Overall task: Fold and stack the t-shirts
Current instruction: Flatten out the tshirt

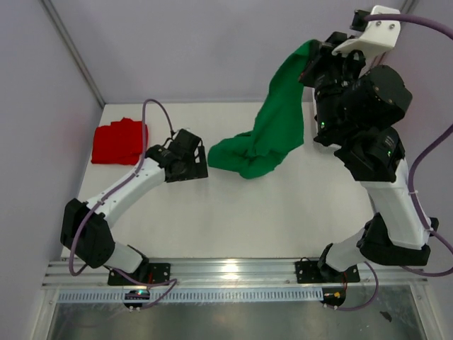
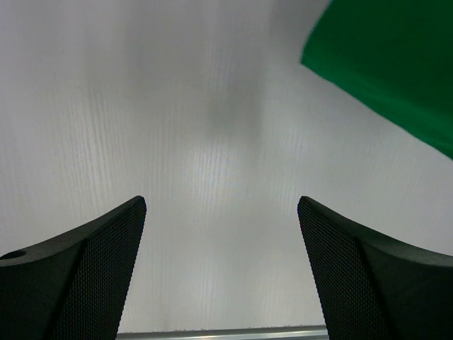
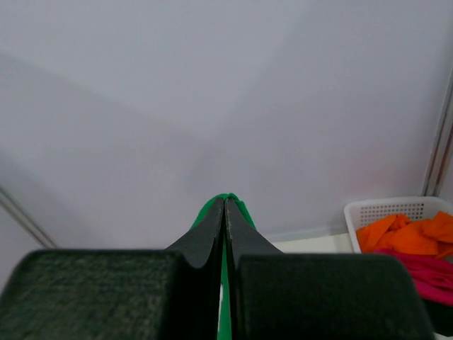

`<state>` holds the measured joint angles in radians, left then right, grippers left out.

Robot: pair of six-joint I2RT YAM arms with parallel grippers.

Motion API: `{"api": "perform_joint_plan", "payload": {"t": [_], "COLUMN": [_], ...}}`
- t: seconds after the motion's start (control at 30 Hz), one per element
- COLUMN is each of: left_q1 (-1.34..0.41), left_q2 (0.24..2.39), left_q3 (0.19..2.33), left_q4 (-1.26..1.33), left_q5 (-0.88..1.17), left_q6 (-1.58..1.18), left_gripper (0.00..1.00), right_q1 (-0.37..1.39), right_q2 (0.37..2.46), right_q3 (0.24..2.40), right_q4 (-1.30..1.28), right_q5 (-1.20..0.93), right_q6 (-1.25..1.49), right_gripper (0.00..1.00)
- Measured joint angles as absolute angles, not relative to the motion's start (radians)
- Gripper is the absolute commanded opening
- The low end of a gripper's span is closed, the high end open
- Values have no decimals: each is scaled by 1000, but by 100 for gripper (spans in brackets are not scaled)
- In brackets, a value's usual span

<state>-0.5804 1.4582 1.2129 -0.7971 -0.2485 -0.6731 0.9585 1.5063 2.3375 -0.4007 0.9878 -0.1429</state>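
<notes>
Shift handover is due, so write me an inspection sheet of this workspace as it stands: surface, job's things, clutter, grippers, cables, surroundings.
Surface: white table, with some glare near the front.
Job's things: green t-shirt hangs from its raised end, with the lower part bunched on the table. The red t-shirt lies folded at the far left corner. Orange cloth and magenta cloth are in the white mesh basket.
Clutter: nothing seen.
Grippers: left gripper is open, low over the table and holding nothing. The right gripper is raised and shut on the green t-shirt.
Cables: purple cable loops above the left arm; a second cable leaves the right wrist.
Surroundings: pale walls and a metal rail at the near edge.
</notes>
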Motion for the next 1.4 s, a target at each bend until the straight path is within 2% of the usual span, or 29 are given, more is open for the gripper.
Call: {"api": "perform_joint_plan", "payload": {"t": [0.1, 0.27, 0.33, 0.6, 0.7, 0.73, 0.77, 0.83, 0.9, 1.13, 1.17, 1.2, 1.4], "left_q1": [-580, -580, -580, -580, -580, -580, -580, -580, -580, -580, -580, -580, -580], "left_q2": [1477, 1510, 1514, 1514, 1516, 1518, 1519, 1521, 1521, 1521, 1521, 1521, 1531], "left_q3": [1213, 1213, 1213, 1209, 1202, 1201, 1201, 1200, 1198, 1192, 1192, 1192, 1192], "left_q4": [-789, -770, -764, -751, -752, -751, -751, -751, -751, -751, -751, -751, -751], "left_q5": [-237, -219, -216, -216, -215, -215, -215, -215, -215, -217, -217, -217, -215], "left_q6": [-673, -676, -677, -680, -682, -682, -682, -683, -684, -685, -685, -685, -685], "left_gripper": [90, 89, 89, 89, 89, 89, 89, 89, 89, 89, 89, 89, 88], "right_q1": [958, 955, 955, 921, 914, 914, 914, 915, 916, 908, 908, 908, 908], "right_q2": [1458, 1567, 1602, 1792, 1840, 1845, 1840, 1810, 1736, 1442, 1422, 1406, 1409], "right_q3": [2315, 2551, 2577, 2570, 2537, 2519, 2488, 2413, 2279, 1768, 1712, 1651, 1268], "right_q4": [-402, -467, -478, -587, -635, -650, -664, -685, -719, -812, -833, -844, -805], "right_q5": [926, 713, 609, 80, -43, -60, -67, -33, 67, 484, 517, 546, 576], "right_q6": [-122, -15, 34, 269, 319, 329, 336, 347, 362, 438, 453, 469, 552], "right_gripper": [4, 5, 6, 6, 6, 10, 16, 38, 44, 53, 54, 59, 61]}}
